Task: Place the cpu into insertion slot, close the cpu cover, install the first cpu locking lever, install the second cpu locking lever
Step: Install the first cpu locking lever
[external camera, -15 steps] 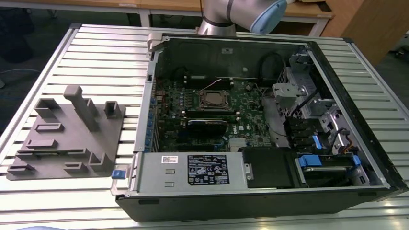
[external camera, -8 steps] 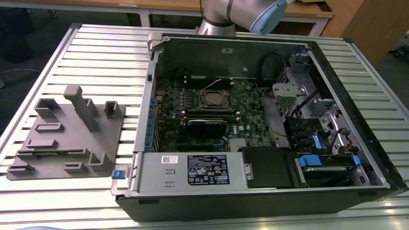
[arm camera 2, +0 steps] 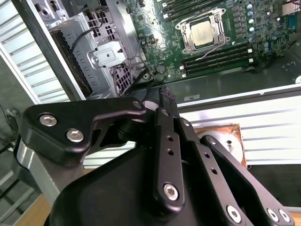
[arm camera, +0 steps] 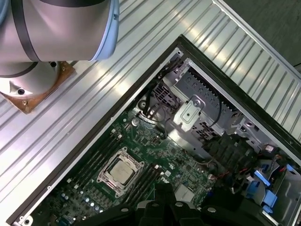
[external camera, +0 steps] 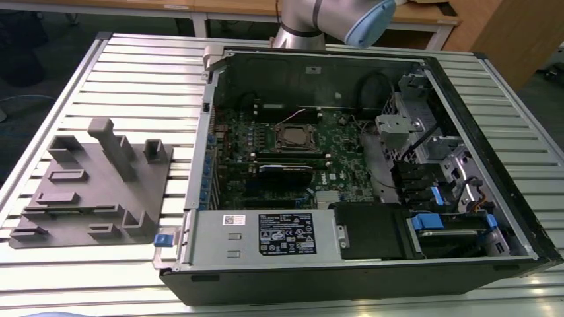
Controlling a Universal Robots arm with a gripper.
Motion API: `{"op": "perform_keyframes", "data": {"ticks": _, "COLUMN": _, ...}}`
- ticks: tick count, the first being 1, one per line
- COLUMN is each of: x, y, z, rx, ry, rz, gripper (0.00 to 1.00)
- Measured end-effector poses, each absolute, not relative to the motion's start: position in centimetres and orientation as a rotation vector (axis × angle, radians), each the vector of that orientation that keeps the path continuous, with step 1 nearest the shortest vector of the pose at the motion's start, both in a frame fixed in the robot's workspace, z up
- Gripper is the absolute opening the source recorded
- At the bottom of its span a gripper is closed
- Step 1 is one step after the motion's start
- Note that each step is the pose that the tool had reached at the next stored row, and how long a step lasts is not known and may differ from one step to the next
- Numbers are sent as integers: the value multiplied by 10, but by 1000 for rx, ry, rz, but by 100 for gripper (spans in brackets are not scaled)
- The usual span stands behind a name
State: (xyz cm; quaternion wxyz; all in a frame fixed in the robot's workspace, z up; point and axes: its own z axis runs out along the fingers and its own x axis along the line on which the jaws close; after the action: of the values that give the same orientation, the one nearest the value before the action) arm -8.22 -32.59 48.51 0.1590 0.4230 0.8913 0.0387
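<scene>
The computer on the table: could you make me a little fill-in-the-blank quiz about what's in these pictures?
1. The cpu sits on the ___ motherboard.
2. The cpu cover lies ___ over the cpu.
3. The gripper, seen in the second wrist view, holds ___.
4. At the exterior view's left of the case, a ___ fixture block rests on the table.

Missing words: green; closed; nothing; grey.
</scene>
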Motion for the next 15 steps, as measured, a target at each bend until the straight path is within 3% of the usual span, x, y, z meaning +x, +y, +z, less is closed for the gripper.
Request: {"op": "perform_keyframes", "data": {"ticks": 15, "x": -82, "y": -326, "z": 458, "rx": 1209, "ry": 2548, "rz": 110, "gripper": 11}}
